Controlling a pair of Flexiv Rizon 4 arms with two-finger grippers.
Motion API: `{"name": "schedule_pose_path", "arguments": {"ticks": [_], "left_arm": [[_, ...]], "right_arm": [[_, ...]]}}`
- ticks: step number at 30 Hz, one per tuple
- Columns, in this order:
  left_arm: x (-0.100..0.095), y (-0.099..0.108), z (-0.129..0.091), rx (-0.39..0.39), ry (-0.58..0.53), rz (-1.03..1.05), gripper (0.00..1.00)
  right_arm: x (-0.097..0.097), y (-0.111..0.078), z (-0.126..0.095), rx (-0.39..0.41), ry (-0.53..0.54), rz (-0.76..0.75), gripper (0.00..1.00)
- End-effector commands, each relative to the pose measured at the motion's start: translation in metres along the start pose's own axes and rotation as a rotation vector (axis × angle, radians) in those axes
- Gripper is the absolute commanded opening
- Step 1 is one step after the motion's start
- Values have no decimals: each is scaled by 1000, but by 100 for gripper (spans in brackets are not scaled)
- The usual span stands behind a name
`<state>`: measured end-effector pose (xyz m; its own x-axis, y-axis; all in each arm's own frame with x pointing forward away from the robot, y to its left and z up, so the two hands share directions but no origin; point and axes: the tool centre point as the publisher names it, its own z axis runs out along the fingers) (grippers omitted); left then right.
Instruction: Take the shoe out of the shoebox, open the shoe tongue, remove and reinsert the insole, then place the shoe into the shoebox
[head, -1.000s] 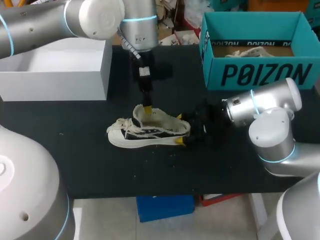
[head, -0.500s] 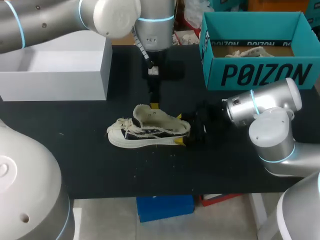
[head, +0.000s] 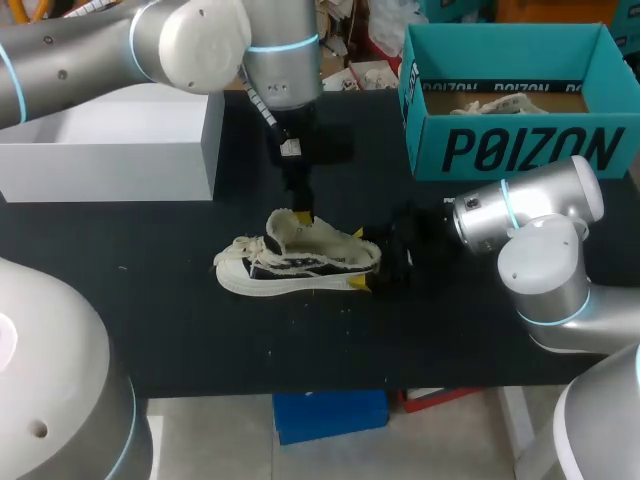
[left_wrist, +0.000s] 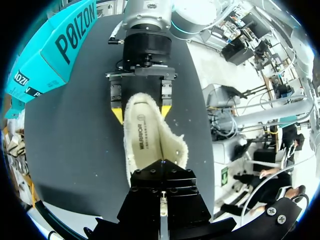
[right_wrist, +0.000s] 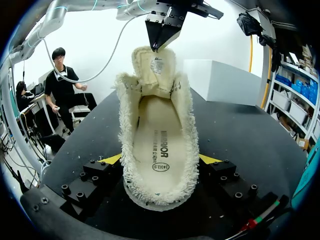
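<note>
Two-arm stage of the tongue-opening step, to judge from the layout, with the insole (right_wrist: 160, 145) seated inside and its removal not yet begun. Calls first for a shallow, clean pinch by the left gripper (head: 300, 214) on the upper edge of the tongue (right_wrist: 155, 67), then a draw upward and toward the toe rather than sideways, widening the mouth without dragging the shoe (head: 290, 268) across the table (head: 150, 320). Depends equally on a firm, level hold at the heel by the right gripper (head: 357, 258); risks a tipped or twisted shoe otherwise, given the soft fleecy lining and loose laces. Shows, from the left, a white box (head: 110, 150) at the table's far left, well apart and untouched. Shows next the left gripper hanging from above over the tongue, fingers (right_wrist: 159, 35) pressed together into one narrow wedge and meeting the tongue's top edge; leaves unclear whether any of that edge sits between them. Shows the shoe upright on its sole mid-table, toe leftward, tongue raised. Shows the right gripper spread about as wide as the heel, yellow fingertips (left_wrist: 117, 114) bearing on both flanks, hence clamped on the shoe from two sides. Places the teal shoebox (head: 520, 150) at the far right, open, well apart from the shoe, with pale contents not identifiable.
</note>
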<state>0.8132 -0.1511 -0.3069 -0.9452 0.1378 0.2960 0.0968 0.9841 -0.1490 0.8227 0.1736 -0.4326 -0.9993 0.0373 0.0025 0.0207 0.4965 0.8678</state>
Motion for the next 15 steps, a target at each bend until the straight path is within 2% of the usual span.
{"name": "schedule_pose_path", "arguments": {"ticks": [1, 15], "left_arm": [[0, 0, 1, 0, -2, 1, 0], [-7, -3, 20, 29, -34, -12, 0]], "right_arm": [[0, -2, 1, 1, -2, 1, 0], [0, -2, 1, 1, -2, 1, 0]]}}
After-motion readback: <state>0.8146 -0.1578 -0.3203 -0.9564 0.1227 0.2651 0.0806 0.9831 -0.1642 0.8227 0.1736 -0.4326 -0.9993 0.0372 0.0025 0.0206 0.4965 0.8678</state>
